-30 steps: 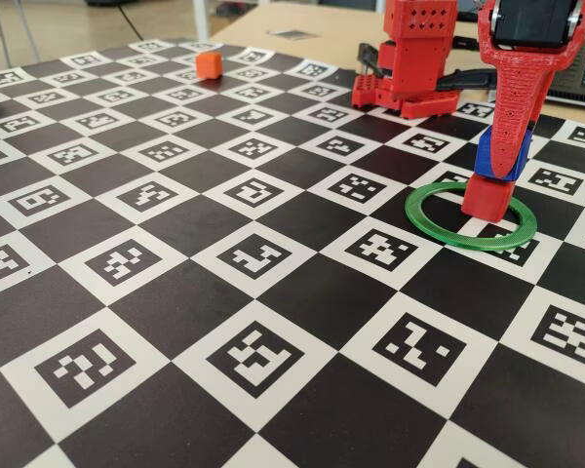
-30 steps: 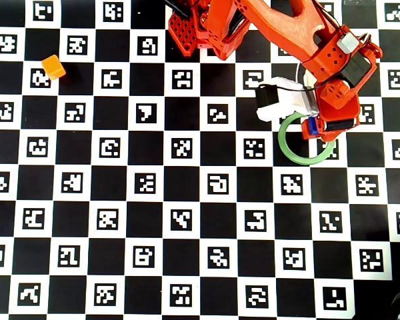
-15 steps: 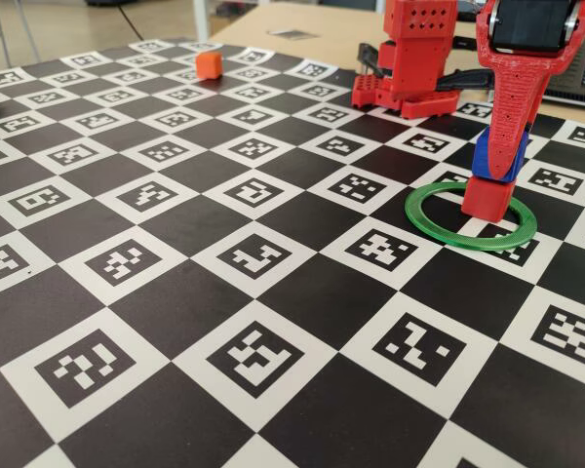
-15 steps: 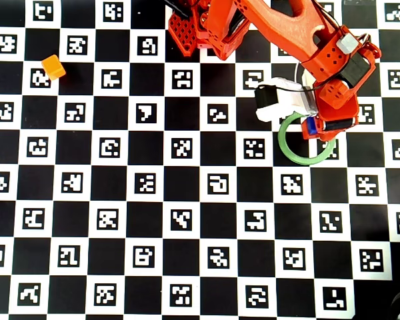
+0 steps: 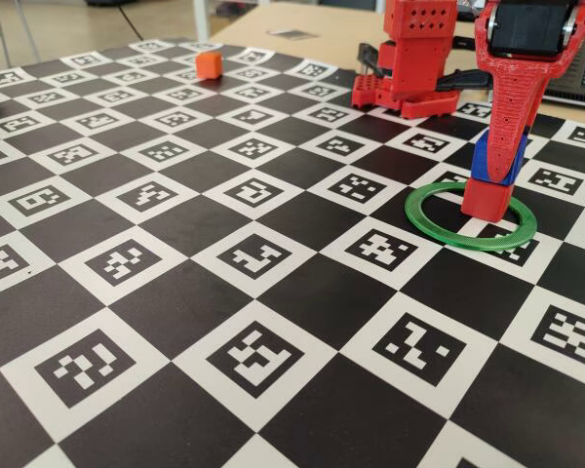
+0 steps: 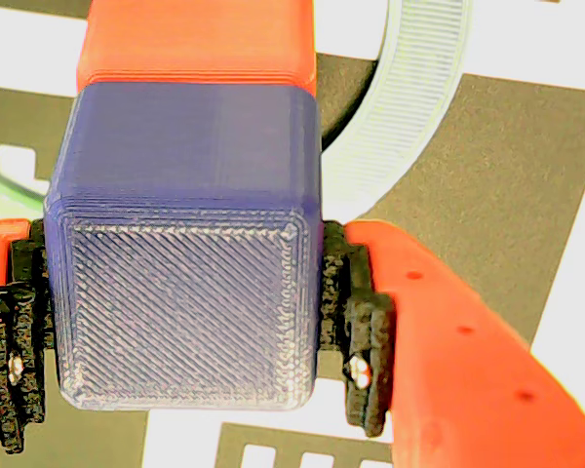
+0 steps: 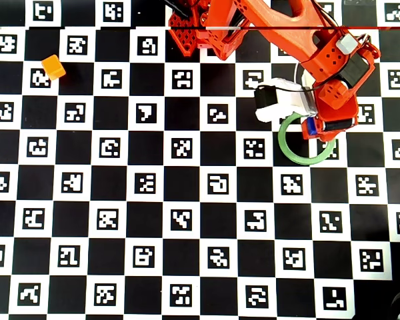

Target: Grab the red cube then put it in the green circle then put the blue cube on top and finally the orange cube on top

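The pincer (image 6: 185,322) is clenched on the blue cube (image 6: 185,302), its black pads (image 6: 356,341) pressed against both sides in the wrist view. The blue cube sits directly on top of the red cube (image 5: 487,198), which stands inside the green circle (image 5: 434,226) at the right of the checkered worktop (image 5: 175,292). The orange cube (image 5: 209,65) lies well apart, at the back, left of centre, in the fixed view.

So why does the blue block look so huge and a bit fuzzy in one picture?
In the wrist view the camera sits right against the blue cube, so it fills the frame and the green circle looks pale and washed out. The fixed view shows it small and sharp; the overhead view has a thin glitch line across the top.
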Controlling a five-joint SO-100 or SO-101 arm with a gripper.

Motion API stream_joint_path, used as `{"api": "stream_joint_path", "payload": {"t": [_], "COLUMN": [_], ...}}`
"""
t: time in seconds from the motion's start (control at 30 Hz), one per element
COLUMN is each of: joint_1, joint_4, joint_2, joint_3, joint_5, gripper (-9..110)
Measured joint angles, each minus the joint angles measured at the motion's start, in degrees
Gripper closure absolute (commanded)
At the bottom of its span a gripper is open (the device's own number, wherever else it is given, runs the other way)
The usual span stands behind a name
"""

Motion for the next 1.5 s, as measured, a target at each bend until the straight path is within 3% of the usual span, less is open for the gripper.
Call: {"api": "stream_joint_path", "payload": {"t": [0.63, 1.0, 1.5], "joint_1": [0.6, -1.1, -2.5], "joint_4": [0.0, 1.5, 6.8], "joint_2": [0.1, 0.0, 0.0], "joint_3": [0.4, 0.4, 0.1], "joint_5": [-0.1, 1.5, 2.8], "gripper": [87, 60, 57]}}
